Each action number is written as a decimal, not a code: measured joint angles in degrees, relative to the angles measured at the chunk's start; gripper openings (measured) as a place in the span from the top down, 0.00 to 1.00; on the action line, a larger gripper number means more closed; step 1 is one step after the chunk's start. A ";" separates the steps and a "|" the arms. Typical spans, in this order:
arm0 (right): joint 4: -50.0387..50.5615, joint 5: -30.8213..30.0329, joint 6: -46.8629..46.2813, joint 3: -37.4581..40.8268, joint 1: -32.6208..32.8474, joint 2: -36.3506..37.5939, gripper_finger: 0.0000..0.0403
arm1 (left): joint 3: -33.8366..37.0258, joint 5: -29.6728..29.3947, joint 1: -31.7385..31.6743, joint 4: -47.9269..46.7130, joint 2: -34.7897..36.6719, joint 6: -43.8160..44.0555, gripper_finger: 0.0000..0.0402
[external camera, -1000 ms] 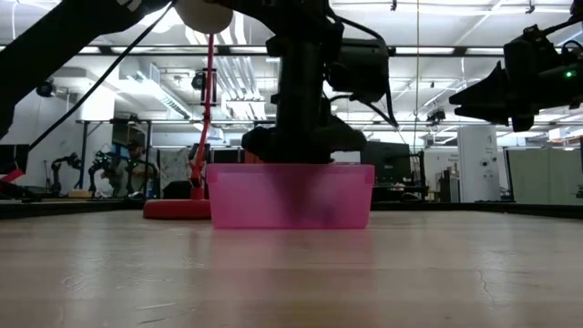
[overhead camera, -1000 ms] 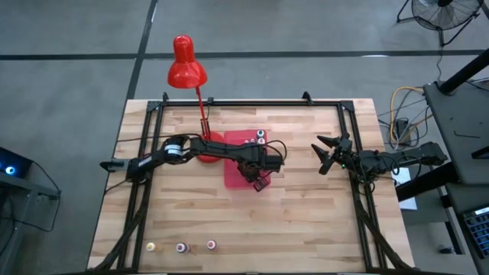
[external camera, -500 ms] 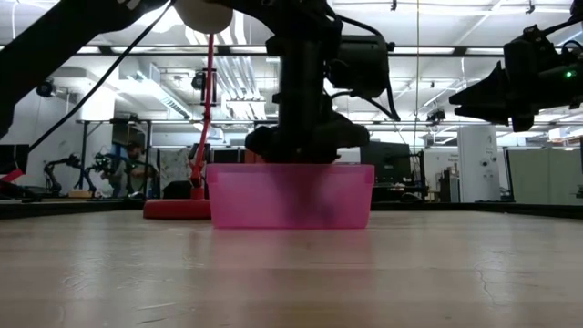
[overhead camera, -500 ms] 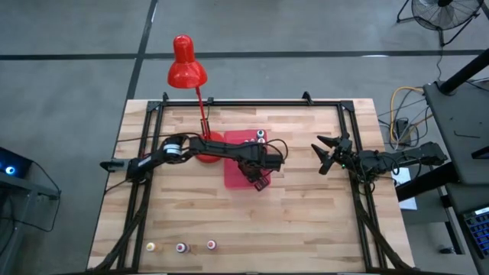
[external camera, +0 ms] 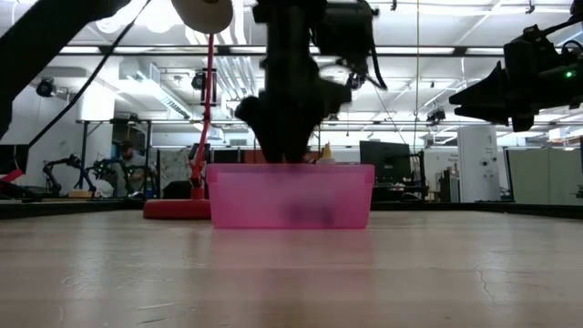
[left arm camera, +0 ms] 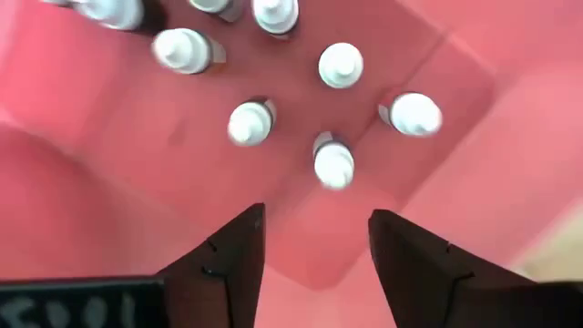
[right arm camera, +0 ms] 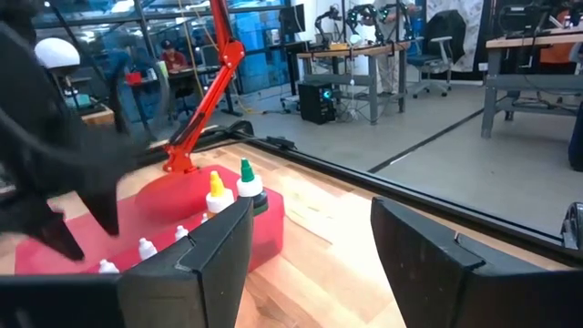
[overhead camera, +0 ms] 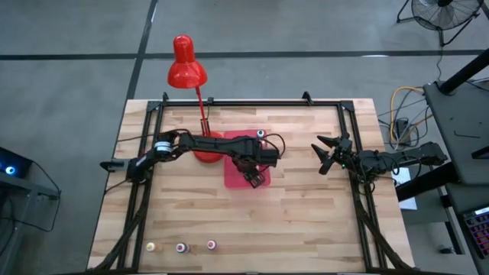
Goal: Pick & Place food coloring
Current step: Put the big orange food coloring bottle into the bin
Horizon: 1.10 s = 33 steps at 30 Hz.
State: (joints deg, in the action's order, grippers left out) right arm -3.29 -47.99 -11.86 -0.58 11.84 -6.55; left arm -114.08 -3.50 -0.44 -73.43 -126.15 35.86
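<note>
Several tiny white-capped food coloring bottles (left arm camera: 333, 164) stand upright on the floor of a translucent pink tray (overhead camera: 233, 174). The right wrist view shows a yellow-capped bottle (right arm camera: 216, 188) and a green-capped one (right arm camera: 246, 175) among them. Three more bottles (overhead camera: 181, 247) stand by the table's near edge. My left gripper (left arm camera: 314, 264) hangs open above the tray (external camera: 291, 196), pointing down, holding nothing; in the low view the left gripper (external camera: 287, 146) is just over the tray's rim. My right gripper (overhead camera: 322, 156) waits open in the air toward the table's right side.
A red desk lamp has its base (overhead camera: 206, 150) right beside the tray's left side, its stem slanting up to the head (overhead camera: 186, 69) past the far edge. A black frame (overhead camera: 252, 101) borders the table. Bare wood lies between the tray and the near-edge bottles.
My left gripper has risen from inside the tray to above its rim and drifted slightly toward the table's far-left. The tray and the bottles by the near edge have stayed put.
</note>
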 joint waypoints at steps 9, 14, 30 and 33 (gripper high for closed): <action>0.00 0.00 0.01 -0.01 -0.02 0.07 0.47 | 0.00 -0.03 3.91 -0.80 8.73 -2.90 0.58; 0.00 0.00 0.02 0.00 0.00 0.04 0.47 | 0.00 0.27 9.17 -2.49 12.62 -8.58 0.47; 0.00 0.00 -0.05 -0.01 -0.01 0.04 0.47 | 0.02 4.49 28.15 -11.41 18.32 -25.37 0.19; 0.00 0.00 0.02 0.00 0.00 0.04 0.47 | 0.02 4.51 30.72 -10.74 18.32 -25.64 0.19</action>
State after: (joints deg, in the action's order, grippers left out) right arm -3.29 -47.99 -11.84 -0.58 11.83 -6.50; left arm -114.06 1.02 30.29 -84.17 -107.83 10.22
